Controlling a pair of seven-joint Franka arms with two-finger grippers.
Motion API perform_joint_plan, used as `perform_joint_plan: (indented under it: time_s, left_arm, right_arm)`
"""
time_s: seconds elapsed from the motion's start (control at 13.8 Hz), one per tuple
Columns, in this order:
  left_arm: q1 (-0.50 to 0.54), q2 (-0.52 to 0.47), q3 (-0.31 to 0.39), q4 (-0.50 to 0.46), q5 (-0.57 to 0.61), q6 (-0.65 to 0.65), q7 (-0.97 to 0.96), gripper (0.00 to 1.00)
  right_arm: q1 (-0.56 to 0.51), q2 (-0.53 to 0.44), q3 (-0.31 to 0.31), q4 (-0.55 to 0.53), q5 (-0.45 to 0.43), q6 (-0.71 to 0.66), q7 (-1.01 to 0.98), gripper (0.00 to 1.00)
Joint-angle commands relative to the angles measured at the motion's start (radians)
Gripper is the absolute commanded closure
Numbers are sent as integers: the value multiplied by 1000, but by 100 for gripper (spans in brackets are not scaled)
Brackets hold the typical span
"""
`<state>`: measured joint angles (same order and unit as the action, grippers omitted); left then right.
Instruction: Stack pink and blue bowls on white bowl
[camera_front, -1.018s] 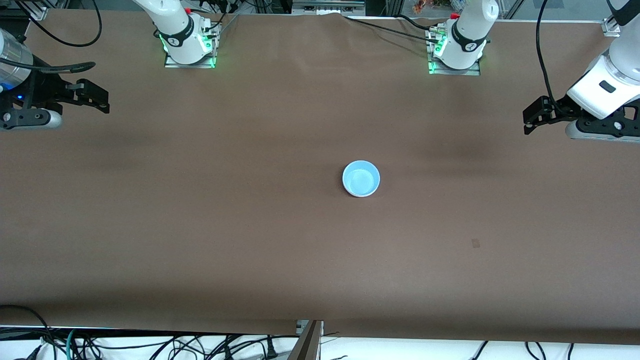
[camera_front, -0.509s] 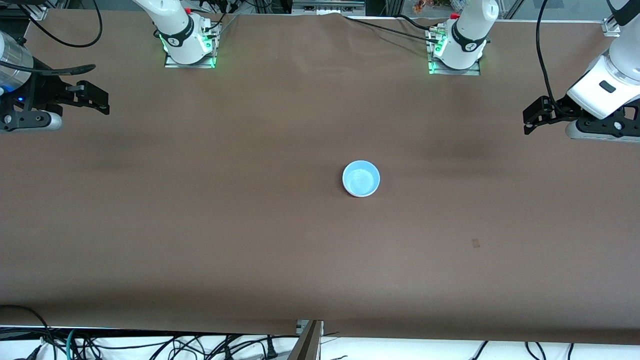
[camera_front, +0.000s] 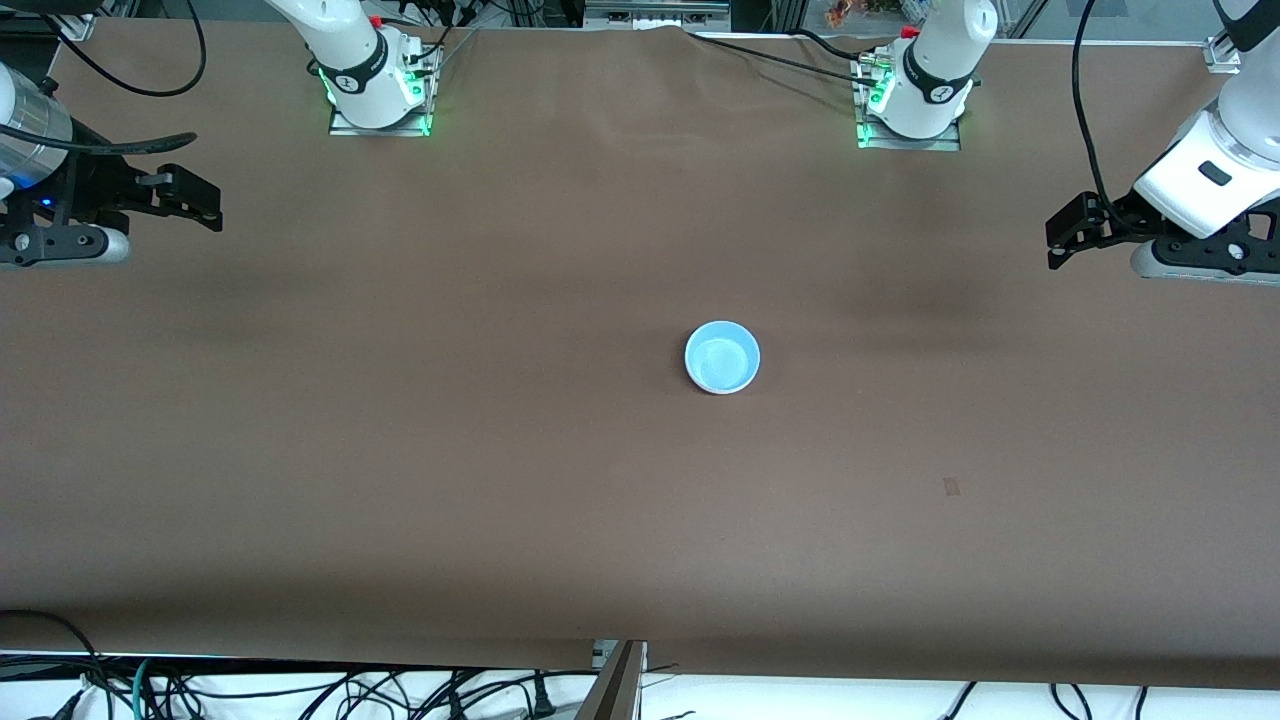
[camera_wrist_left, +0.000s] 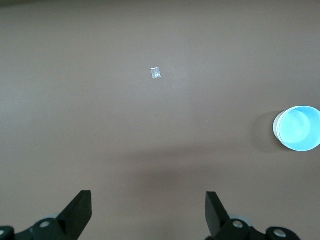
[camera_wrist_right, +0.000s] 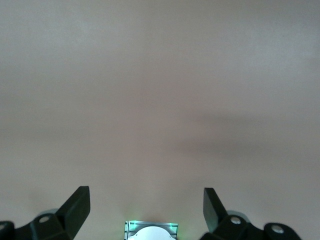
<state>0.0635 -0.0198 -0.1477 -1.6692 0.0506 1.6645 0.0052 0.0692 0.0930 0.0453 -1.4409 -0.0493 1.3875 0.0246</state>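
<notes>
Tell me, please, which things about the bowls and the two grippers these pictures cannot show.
- Pink bowl: not seen in any view; the blue bowl is seen inside the white one, so whether the pink one sits between them cannot be told.
- Right gripper: front view's edge cuts off the arm above it.
- Left gripper: its arm is likewise cut by the edge.
- Small mark on the table: too small to identify.

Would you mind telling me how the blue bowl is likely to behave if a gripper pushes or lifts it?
The blue bowl looks like small, smooth plastic, so it is probably light and stiff, and could slip between the fingers. It sits upright with its opening up in the white bowl on the brown table, so a low push would likely slide both rather than tip them.
</notes>
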Motion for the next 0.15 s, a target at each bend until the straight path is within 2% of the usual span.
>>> perform_joint_plan:
  time_s: [0.0, 0.07]
  left_arm:
    - [-4, -11, 3, -4, -9, -9, 9, 0]
    - [-4, -11, 3, -4, -9, -9, 9, 0]
  right_arm:
    - [-5, -4, 4, 2, -3, -1, 1, 0]
    - [-5, -4, 4, 1, -3, -2, 0, 0]
